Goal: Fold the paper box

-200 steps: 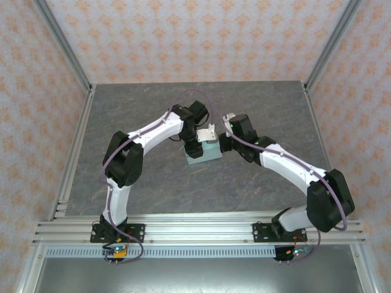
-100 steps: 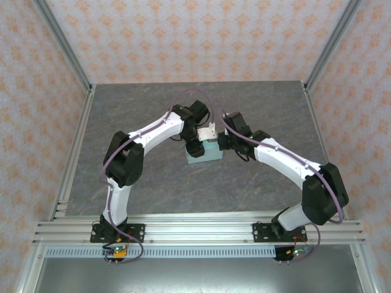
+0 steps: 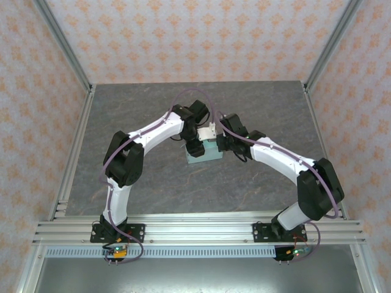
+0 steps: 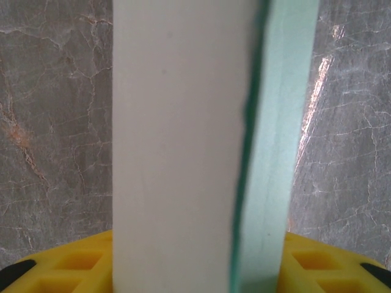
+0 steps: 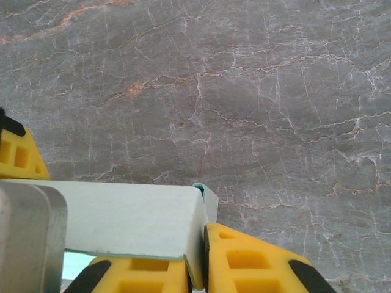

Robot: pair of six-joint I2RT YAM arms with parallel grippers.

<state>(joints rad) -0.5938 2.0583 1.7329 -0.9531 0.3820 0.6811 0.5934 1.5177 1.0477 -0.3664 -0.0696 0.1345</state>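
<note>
Paper box: the paper box (image 3: 206, 155) sits near the middle of the table (image 3: 153, 110), between the two wrists, with a mint face up in the overhead view.
Box panels, left wrist view: a cream-white panel (image 4: 177, 146) runs straight up the frame. A mint panel (image 4: 275, 140) meets its right side along a dark fold line.
Box panels, right wrist view: a white panel (image 5: 122, 217) ends in a mint-edged corner.
Box interior: hidden by its own panels and the grippers; contents cannot be told.
Left gripper: the left gripper (image 3: 197, 144) is at the box's far-left corner. The left yellow finger (image 4: 67, 268) shows at the frame bottom with the card between it and the other yellow finger. The grip reads as half open around the card.
Right gripper: the right gripper (image 3: 221, 144) touches the box's far-right edge. The right yellow finger (image 5: 263, 262) has the card corner against its left side. The grip is narrow.
Other items, right wrist view: a yellow block (image 5: 18, 152) sits at the left edge on the white panel's top edge. A grey metal piece (image 5: 27, 238) stands in front of the panel. The owner of each cannot be told.
Surround: grey marbled table, patterned walls (image 3: 195, 36), and an aluminium rail (image 3: 195, 229) at the near edge carrying both arm bases.
</note>
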